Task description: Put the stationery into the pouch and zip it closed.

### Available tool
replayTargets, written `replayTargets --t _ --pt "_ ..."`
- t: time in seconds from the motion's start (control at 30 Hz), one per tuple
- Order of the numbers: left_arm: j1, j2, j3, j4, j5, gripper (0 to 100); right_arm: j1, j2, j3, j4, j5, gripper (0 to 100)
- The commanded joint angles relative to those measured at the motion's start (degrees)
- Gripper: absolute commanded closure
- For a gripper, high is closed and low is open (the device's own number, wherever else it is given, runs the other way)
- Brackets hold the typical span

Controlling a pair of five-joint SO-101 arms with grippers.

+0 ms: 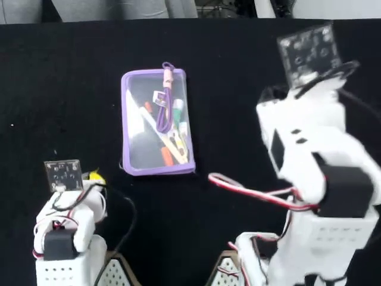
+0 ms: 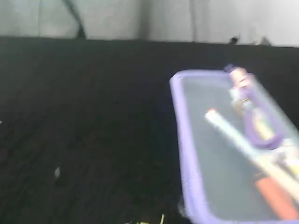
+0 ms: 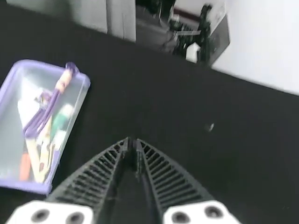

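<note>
Pouch [image 1: 125,119], clear with a purple rim, lies flat on the black tabletop [image 1: 59,89], centre and slightly left, well apart from both arms. Stationery [image 1: 169,143] is inside it: pens and markers, including an orange marker [image 1: 166,156] toward the near end. A purple strap [image 1: 165,101] runs from the far edge down over the top face. No loose items show on the tabletop around it. Whether the zip is fully closed can't be told from these views. Right end effector [image 3: 131,142] is narrow, tips together, holding nothing, raised over bare tabletop to the right of the pouch. Right arm [image 1: 309,155] stands tall at near right. Left arm [image 1: 62,220] sits folded at near left, facing the pouch; the state of the left end effector can't be told. Judged step: filling looks done, so this is the zip stage or just past it. If the zip is short of its end, the next move calls for one arm pinning the pouch while the other pulls the tab along the rim.
</note>
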Motion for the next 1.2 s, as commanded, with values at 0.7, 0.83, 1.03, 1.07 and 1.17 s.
replayTargets --t 0.7,0.83,1.03,1.07,1.17 --pt "-12.79 0.09 13.58 -3.87 -0.35 97 2.29 -57.10 79.78 -21.54 -0.62 98.6" --pt "-12.88 0.26 13.58 -3.78 -0.26 97 2.46 -65.71 88.84 -21.98 -0.35 98.6" --pt "-12.62 0.35 13.58 -3.78 -0.09 97 2.37 -63.52 97.98 -23.91 -0.26 98.6" --pt "-12.62 0.35 13.58 -3.78 -0.09 97 2.46 -63.96 97.80 -22.33 -0.53 98.6" --pt "-12.62 0.35 13.58 -3.78 -0.09 97 2.20 -64.57 97.71 -16.53 -0.26 98.6"
